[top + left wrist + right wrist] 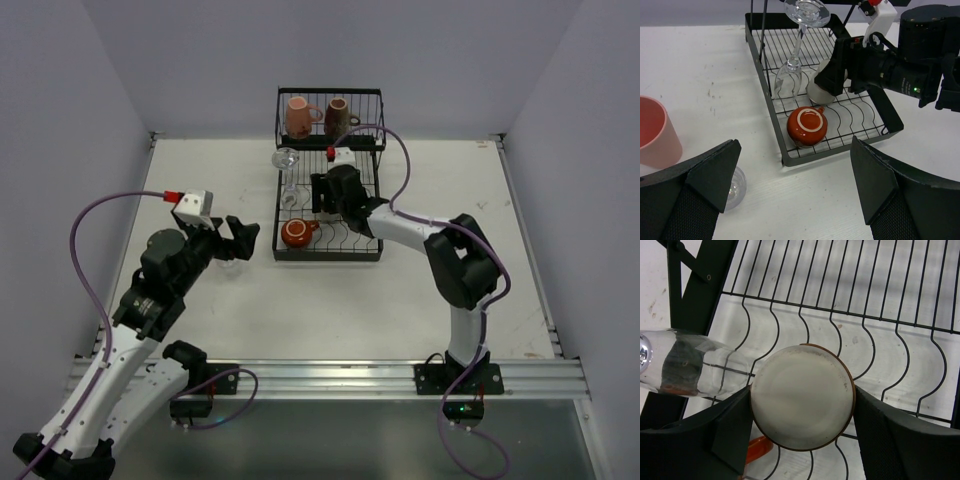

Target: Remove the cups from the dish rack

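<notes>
The black wire dish rack stands at the table's far middle. A pink mug and a dark brown mug sit in its raised tier. A clear stemmed glass and the squat orange-red cup lie in the flat tier. My right gripper is closing on the white-and-brown cup, which is upside down over the curved dividers. My left gripper is open and empty above the table, just left of the rack's near corner. The salmon tumbler and a small clear glass stand on the table beside it.
The rack's near frame edge lies just ahead of my left fingers. White walls close in the table on three sides. A purple cable arcs over the rack's right side. The clear glass lies close to my right gripper's left finger.
</notes>
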